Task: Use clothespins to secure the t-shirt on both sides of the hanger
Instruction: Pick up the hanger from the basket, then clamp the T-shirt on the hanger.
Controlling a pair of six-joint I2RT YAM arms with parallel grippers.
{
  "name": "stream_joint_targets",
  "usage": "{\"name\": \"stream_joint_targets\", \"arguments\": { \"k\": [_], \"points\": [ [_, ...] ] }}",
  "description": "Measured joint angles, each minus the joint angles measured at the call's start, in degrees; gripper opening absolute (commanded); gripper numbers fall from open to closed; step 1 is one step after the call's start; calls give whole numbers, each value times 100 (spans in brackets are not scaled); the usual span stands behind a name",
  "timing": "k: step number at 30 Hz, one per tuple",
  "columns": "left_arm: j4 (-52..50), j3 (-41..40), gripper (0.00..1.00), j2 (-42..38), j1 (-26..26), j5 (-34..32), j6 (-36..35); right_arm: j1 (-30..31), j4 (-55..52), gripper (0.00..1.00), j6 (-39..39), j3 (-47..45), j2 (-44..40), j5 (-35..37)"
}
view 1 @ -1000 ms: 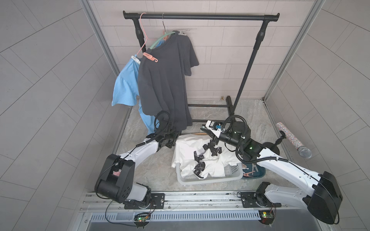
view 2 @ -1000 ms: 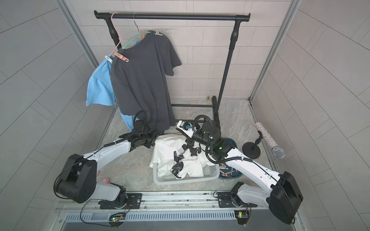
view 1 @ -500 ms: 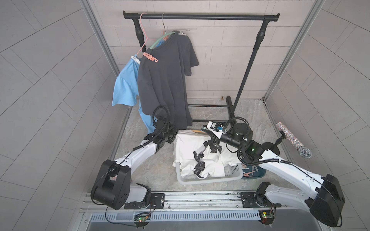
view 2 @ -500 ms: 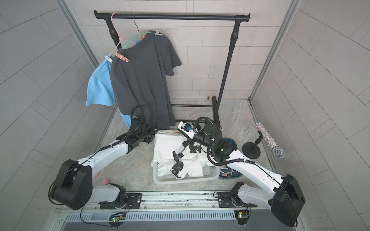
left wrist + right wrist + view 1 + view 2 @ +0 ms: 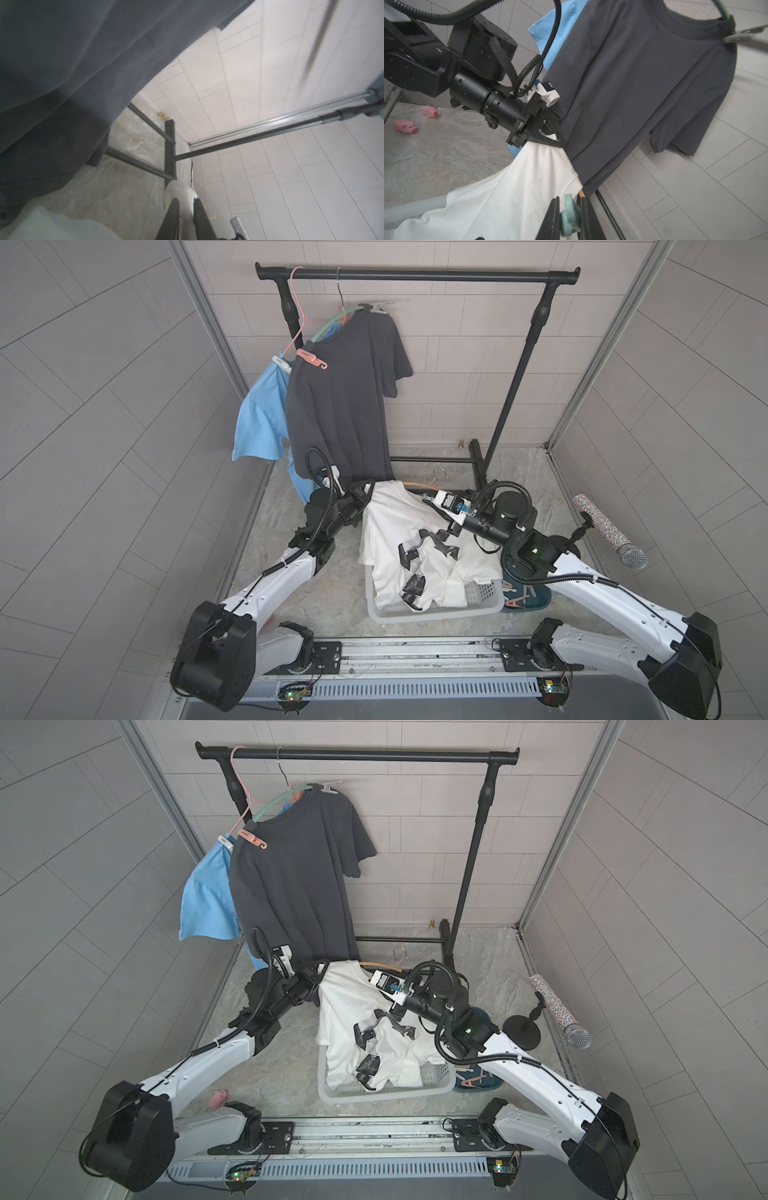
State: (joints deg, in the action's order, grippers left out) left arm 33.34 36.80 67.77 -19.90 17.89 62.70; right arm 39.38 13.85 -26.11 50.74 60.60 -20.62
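In both top views the left gripper (image 5: 366,495) pinches the far left edge of the white shirt (image 5: 399,526), jaws narrow on the cloth. From there the shirt drapes into the basket (image 5: 432,614) at centre. The right gripper (image 5: 427,498) sits at the shirt's far right edge, beside the hanger (image 5: 419,488) end; its jaws are too small to read here. Spare pins (image 5: 516,600) lie in a dish just right of the basket, under the right arm. At far left a dark shirt (image 5: 345,393) and a blue shirt (image 5: 259,423) hang on the rack (image 5: 415,274).

In the left wrist view the two fingers (image 5: 172,216) nearly meet, with a fold of white cloth clamped between them. The dark shirt (image 5: 62,62) hangs close by.

In the right wrist view the right gripper (image 5: 570,220) has narrow jaws that hold a mint pin (image 5: 569,215). The pin is just beside the white shirt's (image 5: 508,197) edge and the hanger tip (image 5: 581,194); whether it bites the cloth I cannot tell. The left gripper (image 5: 551,138) holds bunched white cloth against the dark shirt's hem. A grey pin (image 5: 741,35) clips the dark shirt's collar.
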Motion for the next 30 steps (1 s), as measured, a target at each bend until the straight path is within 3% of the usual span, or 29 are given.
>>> {"name": "stream_joint_targets", "arguments": {
  "k": [11, 20, 30],
  "points": [
    [1349, -166, 0, -317, -28, 813, -273, -4, -221, 0, -782, 758, 254, -846],
    [1432, -170, 0, -946, -144, 1259, -280, -81, -219, 0, -955, 1259, 1145, -1508],
    [1290, -170, 0, -1113, -146, 1294, -280, -81, -70, 0, -1115, 1226, 1095, -1812]
  ]
}}
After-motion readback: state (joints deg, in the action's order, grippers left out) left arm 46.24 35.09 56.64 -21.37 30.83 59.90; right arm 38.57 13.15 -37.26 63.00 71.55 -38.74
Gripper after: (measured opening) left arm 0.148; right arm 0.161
